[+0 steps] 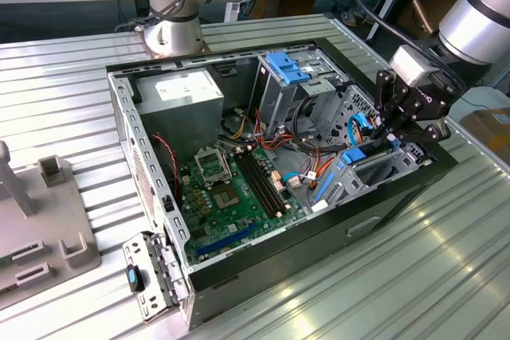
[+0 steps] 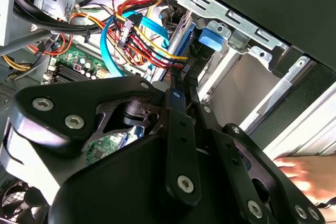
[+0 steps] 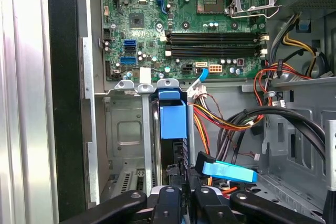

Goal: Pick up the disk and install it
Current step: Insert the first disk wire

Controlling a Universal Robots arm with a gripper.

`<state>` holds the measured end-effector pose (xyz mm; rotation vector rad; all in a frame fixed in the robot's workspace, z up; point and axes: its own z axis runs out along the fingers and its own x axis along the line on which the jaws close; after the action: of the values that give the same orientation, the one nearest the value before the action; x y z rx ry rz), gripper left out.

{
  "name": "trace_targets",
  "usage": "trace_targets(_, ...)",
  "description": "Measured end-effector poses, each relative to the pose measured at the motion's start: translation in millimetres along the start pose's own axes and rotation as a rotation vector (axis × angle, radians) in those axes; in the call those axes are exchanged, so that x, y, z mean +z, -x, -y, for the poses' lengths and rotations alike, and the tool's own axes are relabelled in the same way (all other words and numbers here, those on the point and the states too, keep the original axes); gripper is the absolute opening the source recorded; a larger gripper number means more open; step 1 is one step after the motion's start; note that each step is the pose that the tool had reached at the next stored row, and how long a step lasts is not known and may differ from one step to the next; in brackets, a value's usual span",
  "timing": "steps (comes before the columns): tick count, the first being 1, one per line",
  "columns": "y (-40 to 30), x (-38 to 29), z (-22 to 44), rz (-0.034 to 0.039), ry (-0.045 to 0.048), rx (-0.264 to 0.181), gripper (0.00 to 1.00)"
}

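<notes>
Exterior view, gripper (image 1: pixel 396 134) lowered into open computer case (image 1: pixel 127 129) at drive cage (image 1: pixel 335 89), fingers clenched on disk (image 3: pixel 172 120) standing edgewise in its bay, motherboard (image 1: pixel 235 189) alongside

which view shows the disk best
The first wrist view: the disk stands edge-on in its bay with its blue rail facing the camera, right ahead of the claw. In the exterior view only a blue sliver shows beneath the claw. The second wrist view shows its blue tab past the linkage.
</notes>
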<state>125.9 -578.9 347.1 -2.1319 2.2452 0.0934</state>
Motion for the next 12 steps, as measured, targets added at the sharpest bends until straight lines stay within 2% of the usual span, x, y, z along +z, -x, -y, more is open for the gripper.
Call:
trace_targets(4,0.9,0.0,-0.1,-0.0003,0.0000,0.000,0.16)
trace_targets(12,0.2,5.1,-0.1,-0.0003,0.0000,0.000,0.16)
